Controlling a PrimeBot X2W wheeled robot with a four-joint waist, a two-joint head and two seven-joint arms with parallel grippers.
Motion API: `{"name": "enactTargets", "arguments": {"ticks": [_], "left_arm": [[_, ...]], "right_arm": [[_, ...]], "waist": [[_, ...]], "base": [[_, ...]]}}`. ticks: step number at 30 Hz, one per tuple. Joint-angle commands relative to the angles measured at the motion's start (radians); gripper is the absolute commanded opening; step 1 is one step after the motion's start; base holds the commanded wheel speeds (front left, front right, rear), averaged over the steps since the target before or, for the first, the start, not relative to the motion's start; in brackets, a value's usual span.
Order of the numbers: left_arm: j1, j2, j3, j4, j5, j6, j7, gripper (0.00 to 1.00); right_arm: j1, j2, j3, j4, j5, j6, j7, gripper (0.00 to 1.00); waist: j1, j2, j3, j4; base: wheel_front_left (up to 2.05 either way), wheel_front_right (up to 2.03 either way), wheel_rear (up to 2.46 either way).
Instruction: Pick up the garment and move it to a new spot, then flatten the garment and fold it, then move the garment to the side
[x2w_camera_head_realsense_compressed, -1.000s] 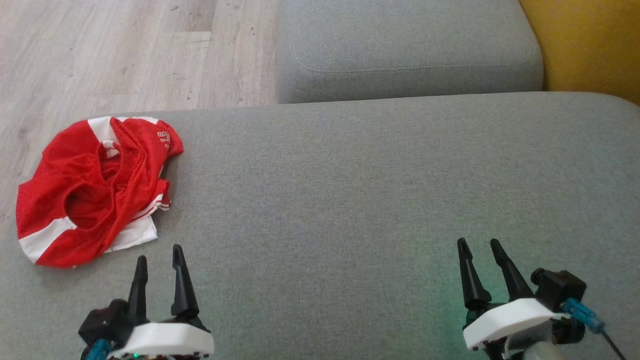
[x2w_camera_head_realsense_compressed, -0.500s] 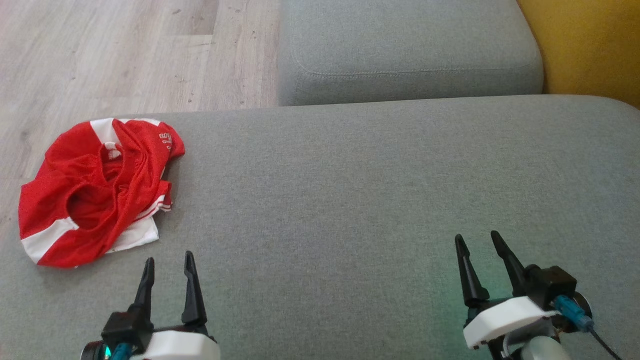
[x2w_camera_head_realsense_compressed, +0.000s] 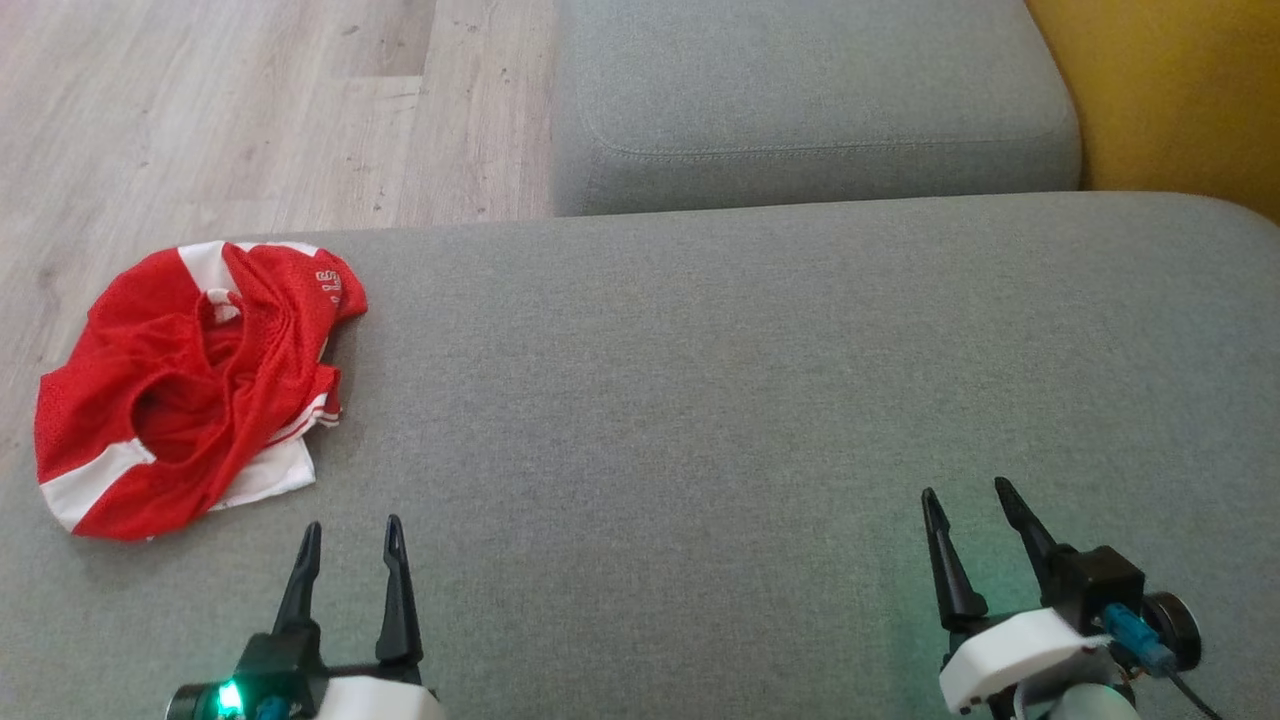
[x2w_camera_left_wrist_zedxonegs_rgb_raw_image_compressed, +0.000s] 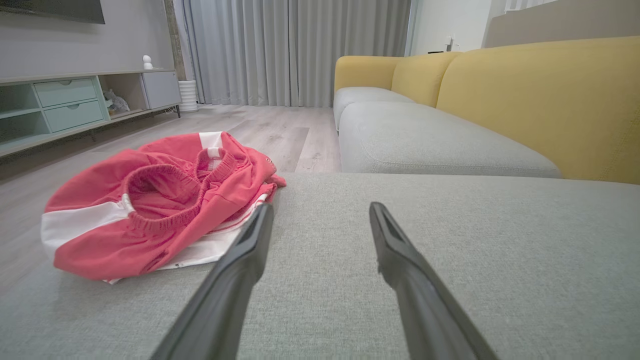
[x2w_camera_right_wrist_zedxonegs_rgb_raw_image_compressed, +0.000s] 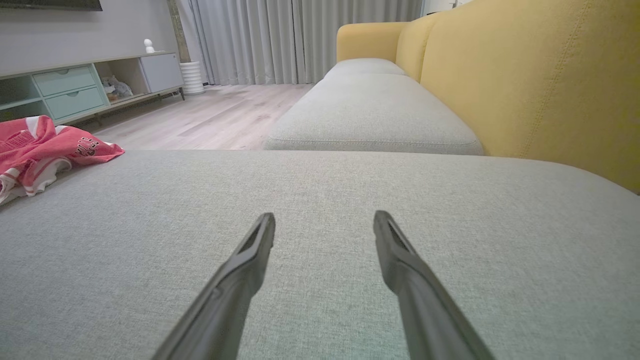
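Garment, red with white bands, lay crumpled at the nine o'clock edge of the grey seat in the head view, with wood floor beyond it. The left gripper sat at seven o'clock, near the garment but apart from it, fingers spread and holding nothing. The right gripper sat at five o'clock, likewise released and empty. From the left wrist, the garment bunched at ten o'clock, close beside one finger's tip. From the right wrist, it lay well off at nine o'clock, a yellow backrest at two.
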Motion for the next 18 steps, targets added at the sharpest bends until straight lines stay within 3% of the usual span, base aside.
{"name": "enactTargets", "arguments": {"ticks": [1, 18], "left_arm": [[-0.034, 0.009, 0.028, -0.024, 0.004, 0.007, -0.012, 1.0], [-0.055, 0.009, 0.049, 0.018, -0.003, 0.025, -0.012, 1.0]], "right_arm": [[-0.056, -0.01, 0.021, -0.025, -0.006, 0.004, -0.014, 1.0], [-0.051, -0.01, 0.019, -0.045, 0.019, 0.004, -0.014, 1.0]], "waist": [[0.0, 0.0, 0.0, 0.0], [0.0, 0.0, 0.011, 0.008]], "base": [[0.0, 0.0, 0.0], [0.0, 0.0, 0.0]]}}
